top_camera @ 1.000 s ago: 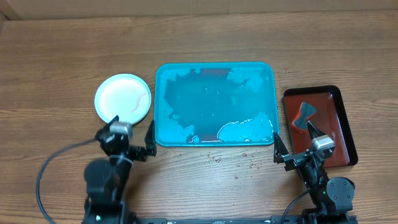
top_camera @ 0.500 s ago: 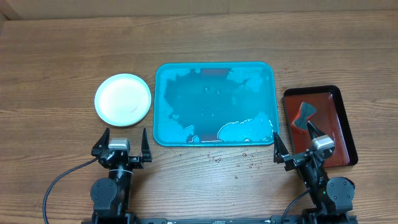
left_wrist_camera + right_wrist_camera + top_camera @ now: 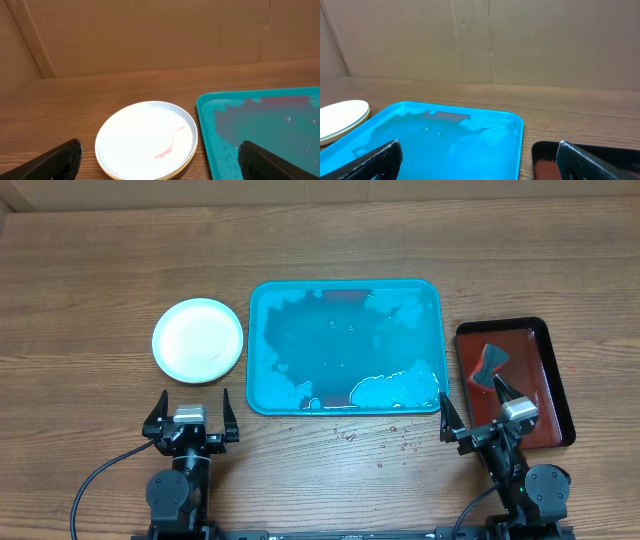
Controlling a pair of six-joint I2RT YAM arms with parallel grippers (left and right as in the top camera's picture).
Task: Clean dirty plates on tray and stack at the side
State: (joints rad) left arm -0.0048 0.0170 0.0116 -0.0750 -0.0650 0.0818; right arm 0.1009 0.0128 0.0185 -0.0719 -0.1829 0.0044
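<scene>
Both my claws are raised over the near edge of the worktop [image 3: 100,260], and neither holds anything. My left claw [image 3: 193,396] has its fingers [image 3: 57,161] spread wide apart. Ahead of it, clear of the tips, the plates [image 3: 198,341] lie stacked on the bare wood just left of the tray [image 3: 345,284], near its rim but apart from it. From my left wrist I see a white rim on top and a yellowish rim under it; how many plates lie in the stack I cannot tell. The top plate's whitish centre carries a faint pink smear [image 3: 169,148]. The turquoise tray lies mid-worktop with no plate on it, only a sheet of water [image 3: 330,340] over much of its floor. My right claw [image 3: 472,402] is also parted, pointing at the gap between the tray's near right corner and a dark red-brown tray [image 3: 545,330], where a dark bow-shaped piece [image 3: 487,364] rests. A few droplets [image 3: 395,442] speckle the wood in front of the turquoise tray.
</scene>
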